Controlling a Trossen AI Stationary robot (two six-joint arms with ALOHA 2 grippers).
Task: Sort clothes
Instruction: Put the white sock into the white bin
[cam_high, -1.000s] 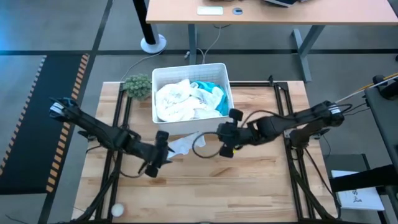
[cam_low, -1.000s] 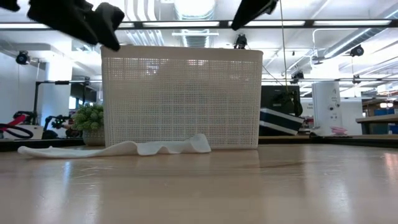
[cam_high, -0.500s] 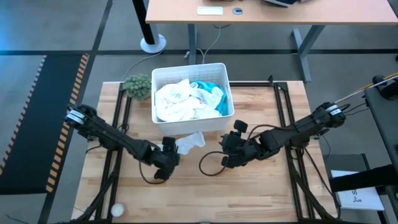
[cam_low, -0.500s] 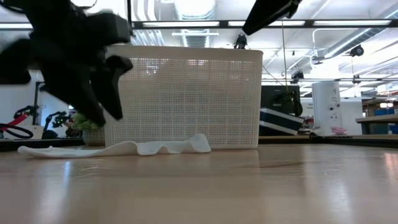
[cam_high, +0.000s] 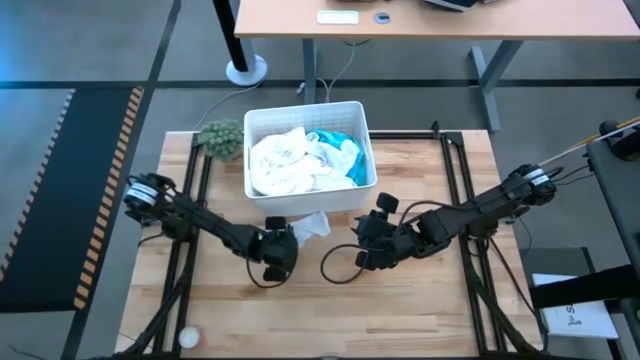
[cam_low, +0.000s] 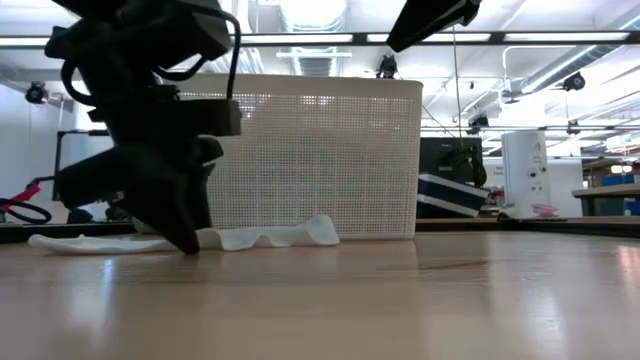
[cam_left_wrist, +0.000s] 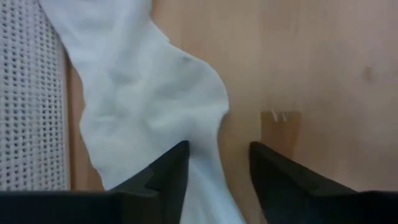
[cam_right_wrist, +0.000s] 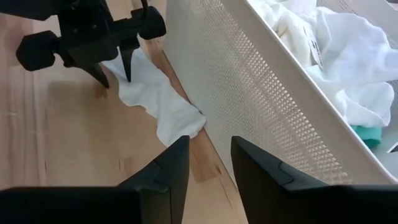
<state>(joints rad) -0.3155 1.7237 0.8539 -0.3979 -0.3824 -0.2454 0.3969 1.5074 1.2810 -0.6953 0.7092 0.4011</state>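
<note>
A white cloth (cam_high: 308, 226) lies flat on the table against the near wall of the white mesh bin (cam_high: 320, 203); it also shows in the low view (cam_low: 250, 237) and the right wrist view (cam_right_wrist: 165, 102). The bin holds white (cam_high: 285, 160) and teal (cam_high: 340, 150) garments. My left gripper (cam_high: 283, 252) is open and points down at the cloth's near-left end (cam_left_wrist: 205, 180), its tips at table level (cam_low: 185, 243). My right gripper (cam_high: 365, 250) is open and empty, above the table to the cloth's right. My left gripper comes at the white cloth from above, fingers pointing down. A strip of the cloth's near end (cam_left_wrist: 208, 186) lies between the two open fingers, and one finger (cam_left_wrist: 171, 168) stands over the cloth. I cannot tell whether the fingers touch it.
A small green fuzzy plant (cam_high: 222, 137) stands at the bin's far left corner. A dark cable loop (cam_high: 335, 265) hangs by my right gripper. A small white ball (cam_high: 187, 338) lies at the near left edge. Bare wood lies near of both grippers.
My left gripper has gone toward the table's right and down, from high above the table to the white cloth's end beside the bin. My right gripper has moved a little toward the near edge, then kept still. The cloth has stayed where it was.
</note>
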